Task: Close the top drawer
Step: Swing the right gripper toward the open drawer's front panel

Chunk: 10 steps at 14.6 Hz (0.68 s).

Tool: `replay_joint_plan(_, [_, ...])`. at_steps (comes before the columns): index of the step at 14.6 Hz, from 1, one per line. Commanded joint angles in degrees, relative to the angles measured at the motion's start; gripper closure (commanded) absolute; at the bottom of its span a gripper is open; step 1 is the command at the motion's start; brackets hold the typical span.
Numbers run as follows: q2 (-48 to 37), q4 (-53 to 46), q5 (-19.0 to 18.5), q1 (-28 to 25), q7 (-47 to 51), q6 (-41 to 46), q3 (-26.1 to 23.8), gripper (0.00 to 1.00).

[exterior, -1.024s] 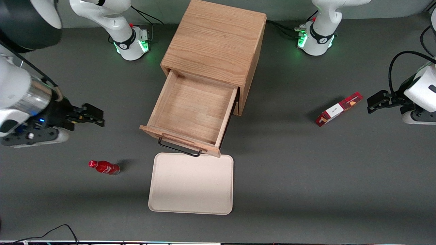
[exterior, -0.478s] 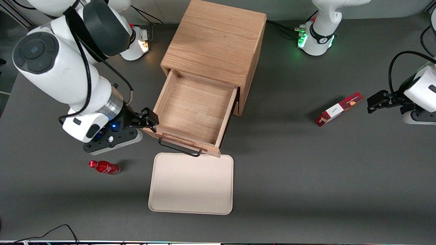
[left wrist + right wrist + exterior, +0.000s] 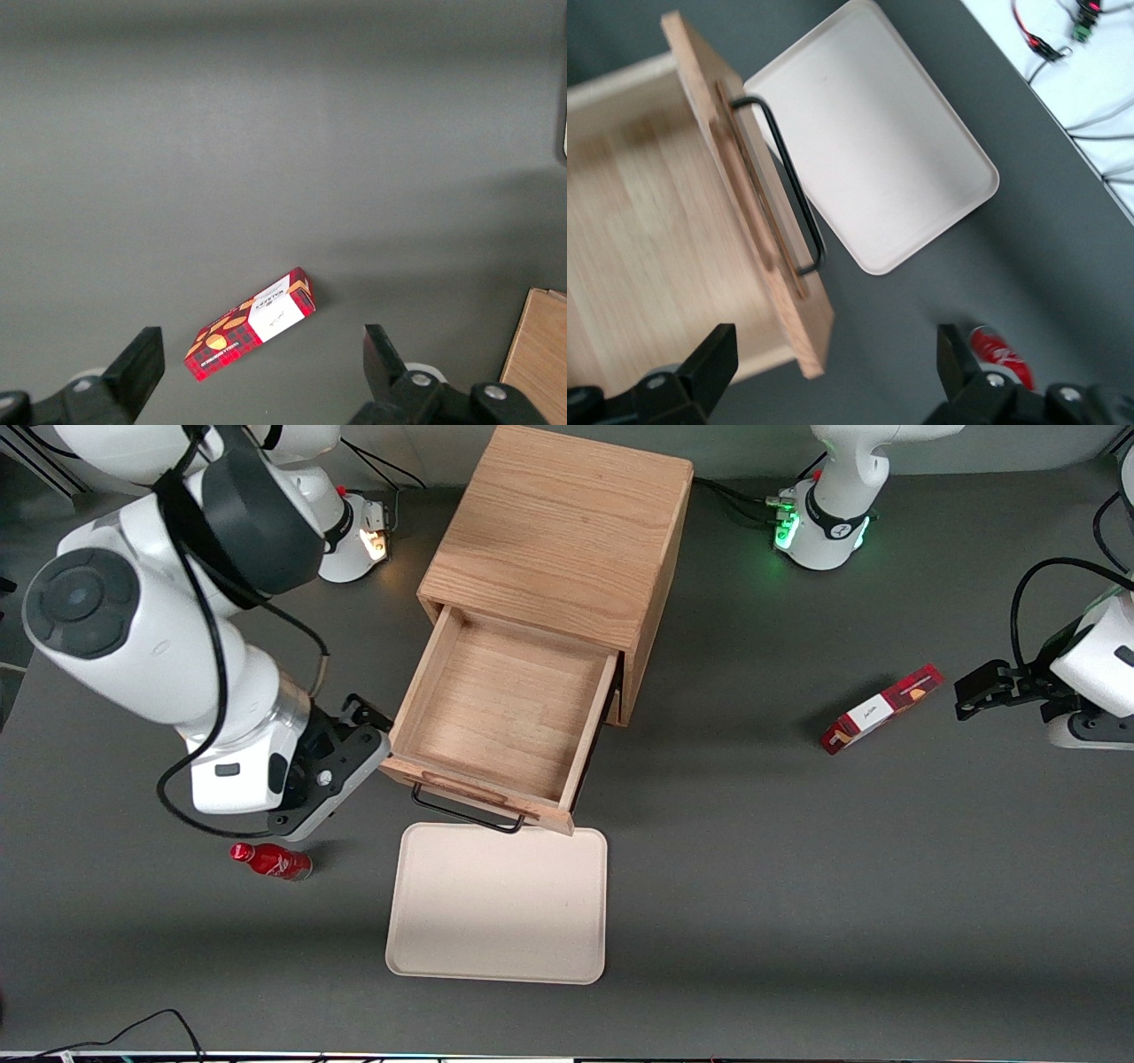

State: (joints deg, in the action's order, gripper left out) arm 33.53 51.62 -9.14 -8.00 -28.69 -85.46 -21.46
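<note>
Front view, end effector (image 3: 370, 731) spread, beside top drawer (image 3: 496, 713) corner

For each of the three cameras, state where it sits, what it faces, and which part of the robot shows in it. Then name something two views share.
Front view: high, looking down on the table, the cabinet with its open top drawer, and both arms.
Right wrist view: on the working arm, facing the drawer front, tray and bottle; the open gripper shows.
Left wrist view: on the parked arm, facing the red box.
Shared: drawer, tray and bottle appear in the front and right wrist views.
</note>
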Motion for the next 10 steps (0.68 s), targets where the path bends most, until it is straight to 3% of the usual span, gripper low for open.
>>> replay_joint_plan(1, [1.36,-2.49,-0.71,1.93,-12.51,3.53,-1.31,0.00])
replay_joint_plan(4, [0.57,-2.49,0.60,2.20,-14.82,4.95,-1.39,0.00])
replay_joint_plan(8, [0.48,-2.22,8.59,4.57,-14.12,4.51,-0.61,0.00])
replay_joint_plan(10, [1.27,-1.88,10.44,5.45,-14.47,5.38,-0.43,0.00])
